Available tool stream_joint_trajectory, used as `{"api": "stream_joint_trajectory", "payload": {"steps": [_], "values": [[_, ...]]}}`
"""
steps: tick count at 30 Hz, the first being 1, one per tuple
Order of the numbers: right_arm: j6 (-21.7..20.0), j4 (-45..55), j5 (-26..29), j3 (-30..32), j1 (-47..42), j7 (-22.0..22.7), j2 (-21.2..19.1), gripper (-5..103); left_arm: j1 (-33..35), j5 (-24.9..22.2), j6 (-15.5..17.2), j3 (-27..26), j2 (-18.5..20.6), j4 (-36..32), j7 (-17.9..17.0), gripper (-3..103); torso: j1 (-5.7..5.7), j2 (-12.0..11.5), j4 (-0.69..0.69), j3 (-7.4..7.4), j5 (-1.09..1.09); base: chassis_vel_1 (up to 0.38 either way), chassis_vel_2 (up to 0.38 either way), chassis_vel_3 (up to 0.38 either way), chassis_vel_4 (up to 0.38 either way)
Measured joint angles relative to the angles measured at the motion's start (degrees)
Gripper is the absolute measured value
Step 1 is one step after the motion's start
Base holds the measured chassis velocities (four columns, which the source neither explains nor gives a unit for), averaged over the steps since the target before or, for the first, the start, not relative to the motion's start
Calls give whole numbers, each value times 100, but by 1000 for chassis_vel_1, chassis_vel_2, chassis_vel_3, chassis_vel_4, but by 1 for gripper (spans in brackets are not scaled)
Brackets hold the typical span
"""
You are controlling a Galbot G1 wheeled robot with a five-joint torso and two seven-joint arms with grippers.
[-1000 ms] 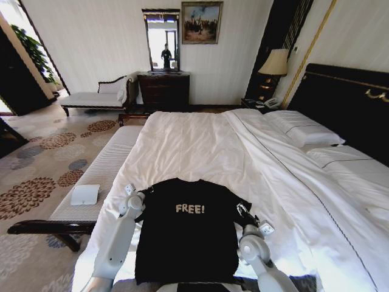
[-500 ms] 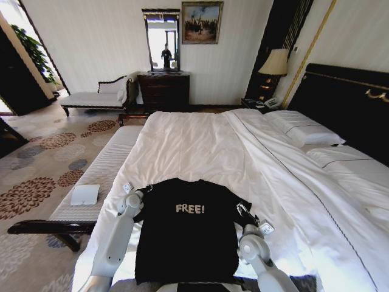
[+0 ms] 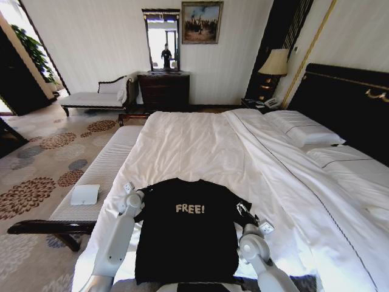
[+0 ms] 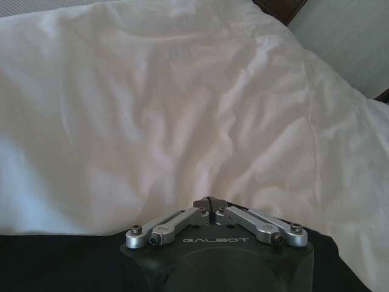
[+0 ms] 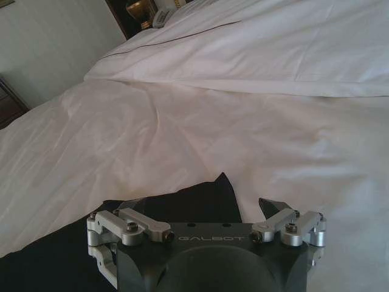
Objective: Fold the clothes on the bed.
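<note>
The left pincer is pinched shut at the shirt's left sleeve; I can't tell if it holds cloth. The right pincer is wide open over the right sleeve. If only one side grips, the fold could go crooked. The shirt lies flat, face up, near the bed's foot, black with "FREE!" on it.

Right gripper (fingers spread) over T-shirt sleeve
</note>
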Motion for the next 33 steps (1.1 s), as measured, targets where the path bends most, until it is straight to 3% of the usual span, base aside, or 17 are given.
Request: {"api": "stream_joint_trajectory", "payload": {"steps": [12, 16, 18, 22, 24, 25, 28, 30, 33], "values": [[-1, 30, -16, -3, -23, 0, 15, 100, 30, 180, -149, -75, 32, 4, 85, -3, 0, 0, -1, 0, 0, 0, 0, 0, 0], [-1, 77, -32, 6, -63, 0, 35, 100, 199, 195, -414, -371, 3, -38, 124, 18, 0, 0, 0, 0, -1, 0, 0, 0, 0], [-1, 90, -32, 13, -70, 0, 36, 100, 250, 133, -448, -458, 9, -86, 126, 18, 0, 0, 0, 0, -1, 0, 0, 0, 0], [1, 159, -33, 43, -106, 0, 42, 100, 751, -163, -506, -848, 182, -447, 86, 40, 0, 1, 1, 0, 0, 0, 0, 0, 0], [2, 163, -33, 44, -108, 0, 45, 100, 811, -178, -506, -868, 193, -496, 80, 40, 0, 1, 2, 0, 0, 0, 0, 0, 0], [4, 175, -37, 39, -112, 0, 64, 100, 1074, -203, -505, -932, 203, -688, 54, 45, 0, 1, 2, 0, 0, 0, 0, 0, 0], [5, 218, -53, 1, -113, 0, 117, 100, 1543, -211, -437, -1087, 26, -1133, -22, 61, -1, 1, 1, 0, 0, 0, 0, 0, 0], [4, 236, -56, -13, -113, 0, 131, 100, 1663, -215, -426, -1135, -40, -1247, -39, 61, -1, 1, 1, -1, 0, 0, 0, 0, 0], [4, 272, -78, -46, -116, -2, 165, 100, 1927, -218, -411, -1220, -200, -1464, -83, 78, -1, 1, 1, -1, 0, 0, 0, 0, 0]]}}
